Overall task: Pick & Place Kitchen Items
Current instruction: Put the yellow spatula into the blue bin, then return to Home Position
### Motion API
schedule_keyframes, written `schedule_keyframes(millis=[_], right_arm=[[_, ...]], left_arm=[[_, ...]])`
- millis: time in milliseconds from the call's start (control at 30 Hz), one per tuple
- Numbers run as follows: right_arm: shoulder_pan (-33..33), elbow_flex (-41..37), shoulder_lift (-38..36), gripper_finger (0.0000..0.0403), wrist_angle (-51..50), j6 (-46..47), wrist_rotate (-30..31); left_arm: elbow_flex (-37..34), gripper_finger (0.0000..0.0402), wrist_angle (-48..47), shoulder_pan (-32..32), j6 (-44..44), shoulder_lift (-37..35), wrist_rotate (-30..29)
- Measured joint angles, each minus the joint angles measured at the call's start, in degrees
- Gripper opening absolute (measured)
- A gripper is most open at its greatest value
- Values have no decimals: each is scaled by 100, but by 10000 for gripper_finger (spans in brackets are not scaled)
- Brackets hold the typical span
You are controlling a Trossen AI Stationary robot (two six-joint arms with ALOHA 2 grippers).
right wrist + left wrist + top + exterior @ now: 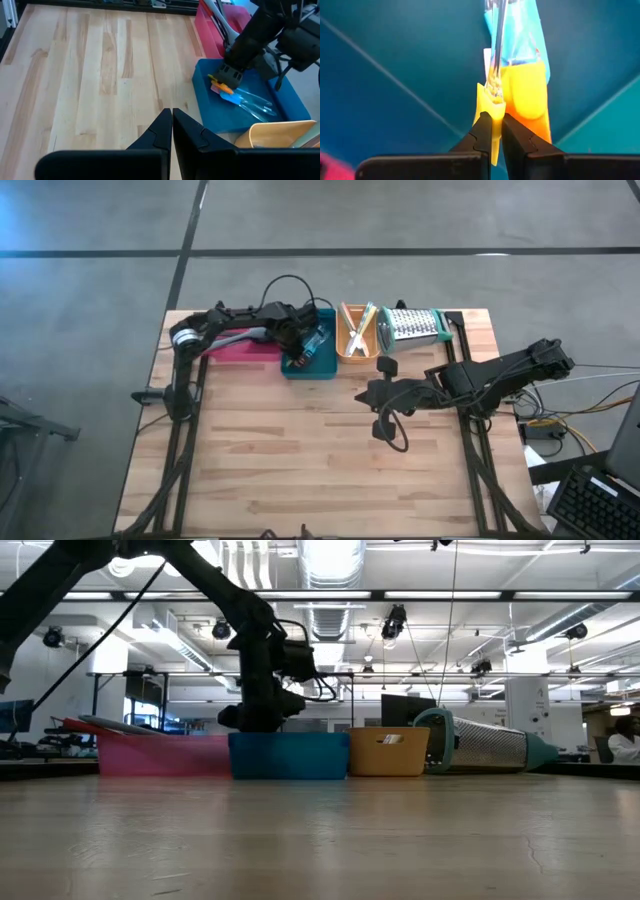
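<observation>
- Left gripper (493,131) reaches into the teal tray (325,367), jaws clamped on a yellow-handled tool (490,117) (clear-stemmed).
- Right gripper (171,120) hovers over the worktop (300,450), jaws closed, empty.

You are looking at a robotics lab or industrial workshop, not a home kitchen. In the low view, exposed silver ducting (330,565), strip lights and hanging cables run across an open ceiling, with monitors (408,708) and workbenches behind. A person in a white coat (627,740) sits at the far right. From above, your wooden tabletop (300,450) stands on bare grey concrete floor (90,330), a keyboard (600,505) at the corner.
</observation>
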Motion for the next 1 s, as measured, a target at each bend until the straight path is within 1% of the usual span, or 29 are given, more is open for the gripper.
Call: schedule_keyframes(millis=[300, 367, 567, 667, 800, 1000], right_arm=[[0, 0, 0, 8, -11, 46, -1], [0, 0, 0, 8, -11, 46, -1], [0, 0, 0, 8, -11, 46, -1], [0, 0, 0, 8, -9, 46, -1], [0, 0, 0, 8, -9, 46, -1], [0, 0, 0, 8, -8, 46, -3]], left_arm=[[0, 23, 37, 0, 155, 136, 70], [0, 37, 46, 0, 167, 124, 66], [25, 112, 40, 0, 662, 53, 52], [175, 139, -93, 2, 861, 49, 52], [507, 158, -523, 2, 911, 42, 52], [1221, 159, -1114, -40, 945, 23, -8]])
